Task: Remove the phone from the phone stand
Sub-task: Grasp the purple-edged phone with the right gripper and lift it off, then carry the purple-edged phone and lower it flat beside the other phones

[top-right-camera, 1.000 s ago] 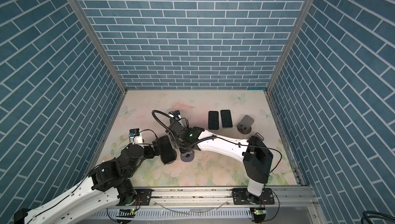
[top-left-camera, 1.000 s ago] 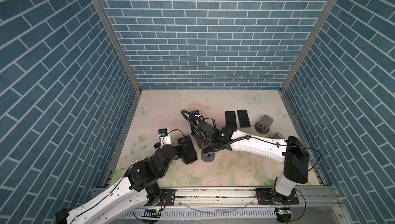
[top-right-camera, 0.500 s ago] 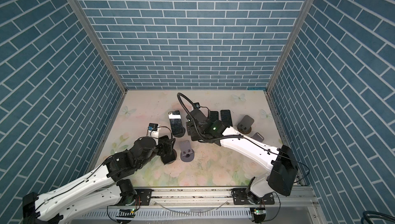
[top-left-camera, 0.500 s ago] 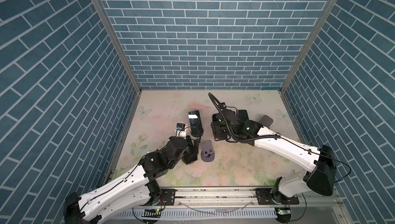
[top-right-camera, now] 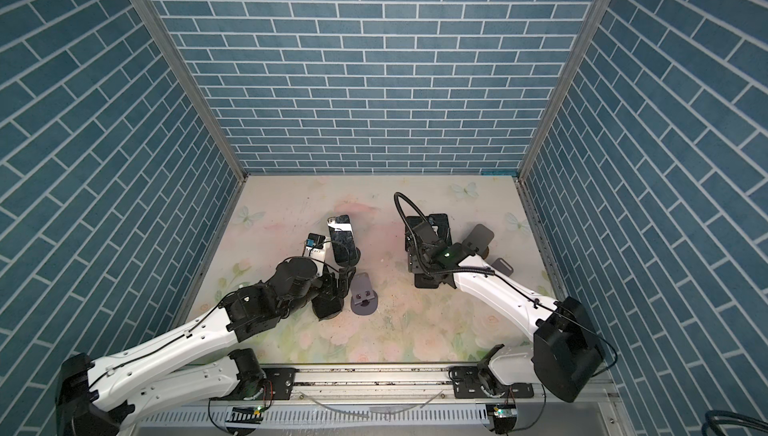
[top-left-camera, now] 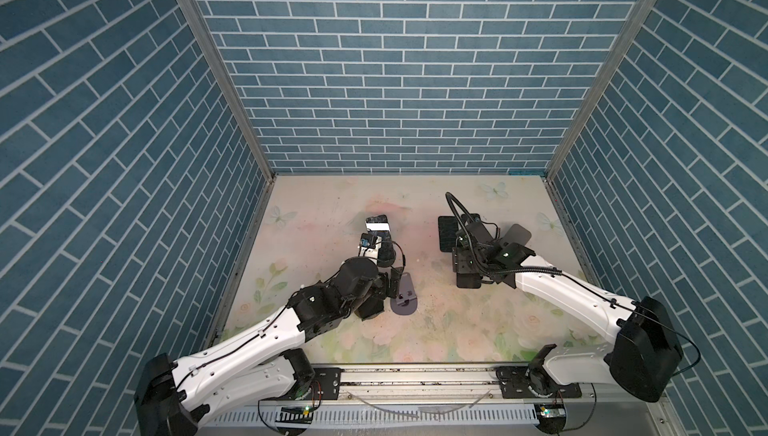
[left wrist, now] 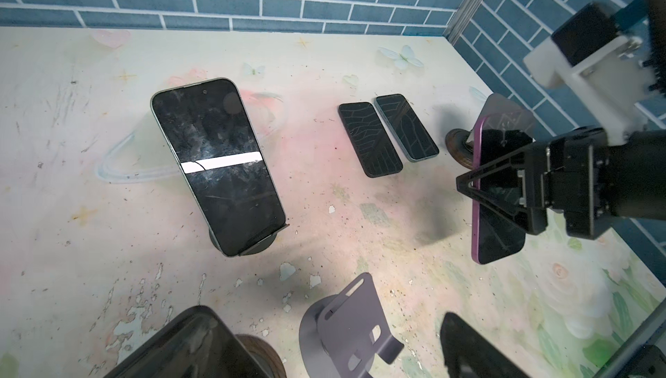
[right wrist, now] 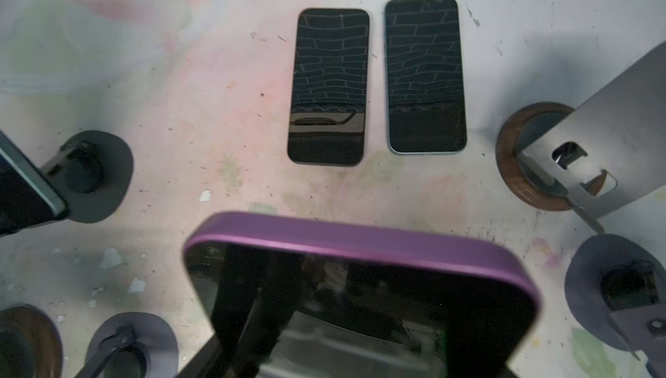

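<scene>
Across the tabletop (top-left-camera: 436,330): pale floral print with roses and butterflies, scuffed, dotted with dark grit, with white flecks like chipped paint near the middle. Blue brick walls (top-left-camera: 395,80) close 3 sides. Metal posts (top-left-camera: 226,80) stand at the 2 back corners. A metal rail (top-left-camera: 415,380) runs along the front edge, carrying both my arm bases.

My right gripper (left wrist: 483,192) is clamped on the purple phone (left wrist: 499,239), jaws pressed on its 2 long side edges, and the phone hangs above the table, off any stand. My left gripper (top-left-camera: 380,294) is spread wide and holds nothing. The grey stand (top-left-camera: 404,299) sits empty just beside it; I cannot tell if they touch.

Left of centre, 1 dark phone (left wrist: 216,163) leans on a black stand (left wrist: 265,244), with a white glare bar across its screen. 2 more lie flat, side by side and nearly touching: a black phone (right wrist: 328,88) and a blue-edged phone (right wrist: 425,77). A silver stand (right wrist: 584,124) with a wooden base stands near them.
</scene>
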Robot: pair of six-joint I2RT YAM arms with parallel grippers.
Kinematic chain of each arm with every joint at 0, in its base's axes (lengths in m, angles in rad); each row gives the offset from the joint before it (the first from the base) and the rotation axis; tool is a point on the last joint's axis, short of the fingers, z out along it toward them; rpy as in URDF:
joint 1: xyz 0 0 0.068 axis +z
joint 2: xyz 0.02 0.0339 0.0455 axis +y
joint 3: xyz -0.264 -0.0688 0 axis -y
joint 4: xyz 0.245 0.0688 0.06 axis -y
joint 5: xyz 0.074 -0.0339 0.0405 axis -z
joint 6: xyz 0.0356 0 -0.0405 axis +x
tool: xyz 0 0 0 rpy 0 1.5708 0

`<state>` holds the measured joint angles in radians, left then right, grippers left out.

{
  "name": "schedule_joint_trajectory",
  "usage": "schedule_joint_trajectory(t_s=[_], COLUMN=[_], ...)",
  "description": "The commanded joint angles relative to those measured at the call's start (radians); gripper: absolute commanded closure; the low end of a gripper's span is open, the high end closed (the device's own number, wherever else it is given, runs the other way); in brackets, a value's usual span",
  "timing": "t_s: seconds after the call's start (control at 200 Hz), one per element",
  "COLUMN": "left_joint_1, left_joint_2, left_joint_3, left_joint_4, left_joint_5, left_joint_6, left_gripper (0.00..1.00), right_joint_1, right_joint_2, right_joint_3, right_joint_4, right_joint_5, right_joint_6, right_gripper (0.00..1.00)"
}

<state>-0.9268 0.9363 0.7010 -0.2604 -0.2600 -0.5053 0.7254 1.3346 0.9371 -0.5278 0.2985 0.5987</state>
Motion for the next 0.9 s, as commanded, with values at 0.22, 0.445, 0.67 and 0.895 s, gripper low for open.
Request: schedule_joint_trajectory(t_s=[0.22,0.445,0.67,0.895], left_joint_1=[0.006,0.006,0.006,0.006], left_joint_2=[0.04,0.053,0.06,0.071], left_joint_3=[0.022,0.023,0.022,0.017], left_joint_4=[0.06,0.068,0.067,0.081], left_joint_5=[0.086,0.087,0.079,0.074], left_joint_6=[0.013,0.011,0.013,0.016], left_gripper=[0.0,0.0,0.0,0.0], right_joint_1=[-0.075,-0.129,-0.174,-0.206], right_joint_2=[-0.041,-0.046,-0.026,0.043], right_joint_3=[-0.077,-0.113,-0.135,-0.139], right_joint_4=[-0.006,-0.021,-0.032,0.002], right_joint_5=[-0.02,0.001,0.03,0.02], right_joint_6=[0.004,-0.038,-0.091,-0.145], right_gripper=[0.34,0.34,0.34,0.34])
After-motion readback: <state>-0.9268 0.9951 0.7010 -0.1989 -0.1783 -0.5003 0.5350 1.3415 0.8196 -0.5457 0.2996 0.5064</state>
